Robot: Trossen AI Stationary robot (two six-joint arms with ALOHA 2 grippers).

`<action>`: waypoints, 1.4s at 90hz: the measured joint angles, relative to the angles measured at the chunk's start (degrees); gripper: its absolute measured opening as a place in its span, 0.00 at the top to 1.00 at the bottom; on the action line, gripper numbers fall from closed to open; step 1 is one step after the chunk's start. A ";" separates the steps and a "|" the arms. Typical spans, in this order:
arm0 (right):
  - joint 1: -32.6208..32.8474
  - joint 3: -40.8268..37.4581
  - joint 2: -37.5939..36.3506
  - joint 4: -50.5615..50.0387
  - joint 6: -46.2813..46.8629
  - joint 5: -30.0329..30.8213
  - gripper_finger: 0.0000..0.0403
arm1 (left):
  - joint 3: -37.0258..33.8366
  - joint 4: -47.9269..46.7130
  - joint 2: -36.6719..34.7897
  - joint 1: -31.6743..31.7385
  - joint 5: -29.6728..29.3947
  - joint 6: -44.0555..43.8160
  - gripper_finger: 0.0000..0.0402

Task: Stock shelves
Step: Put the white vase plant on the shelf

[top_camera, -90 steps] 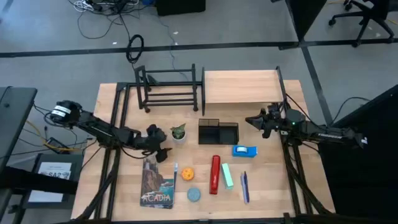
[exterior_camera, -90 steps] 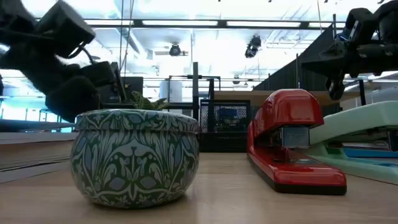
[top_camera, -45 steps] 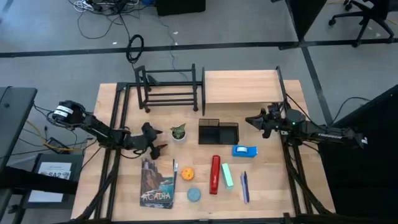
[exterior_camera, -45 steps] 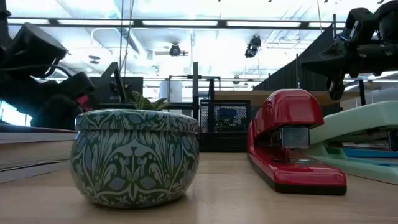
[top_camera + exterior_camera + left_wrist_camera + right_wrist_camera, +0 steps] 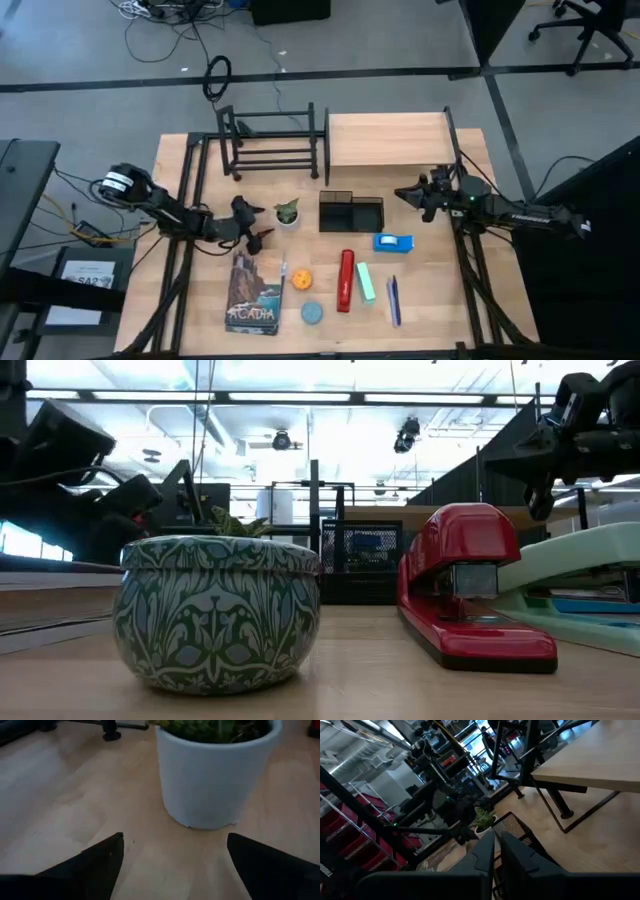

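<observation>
The left gripper (image 5: 262, 237), fingers spread, lines up on the potted plant (image 5: 287, 212) (right gripper (image 5: 404, 192) closed, idle); next, advance and close.

A patterned green tin (image 5: 218, 612) stands nearest — a red stapler (image 5: 468, 592) beside it, black mesh organizer (image 5: 357, 561) behind.

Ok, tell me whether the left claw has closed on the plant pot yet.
No: in the left wrist view the left claw is open, its fingers short of the white plant pot.
</observation>
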 joint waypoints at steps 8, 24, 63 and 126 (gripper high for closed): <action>0.00 -0.02 0.00 0.00 0.00 0.00 0.98 | 1.86 -0.08 2.24 0.87 -0.56 0.21 0.17; 0.00 -0.01 0.00 0.00 0.00 0.00 0.98 | 4.78 -0.44 6.21 3.58 -0.99 0.93 0.17; 0.00 -0.02 0.00 0.00 0.00 0.00 0.98 | 9.68 6.64 10.73 5.49 1.98 9.52 0.17; 0.00 0.00 0.00 0.00 0.00 0.00 0.98 | 22.39 9.07 20.26 10.67 11.70 12.22 0.17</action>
